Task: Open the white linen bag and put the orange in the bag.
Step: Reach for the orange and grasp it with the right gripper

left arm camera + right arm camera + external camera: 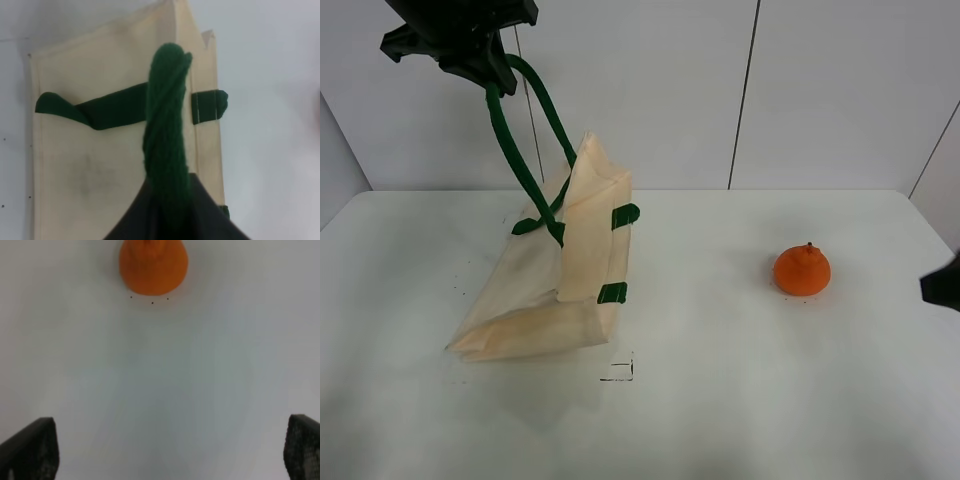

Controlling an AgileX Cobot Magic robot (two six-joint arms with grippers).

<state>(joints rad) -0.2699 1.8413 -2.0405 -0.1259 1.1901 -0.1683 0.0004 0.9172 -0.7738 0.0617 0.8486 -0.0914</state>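
Observation:
The white linen bag hangs tilted, its lower end resting on the table at the left. My left gripper is raised high and shut on the bag's dark green handle. In the left wrist view the handle runs from the gripper down to the bag. The orange sits on the table at the right, stem up. My right gripper is at the right edge, apart from the orange. In the right wrist view the gripper is open and empty, with the orange ahead of it.
The white table bears a small black square mark just in front of the bag. A white panelled wall stands behind the table.

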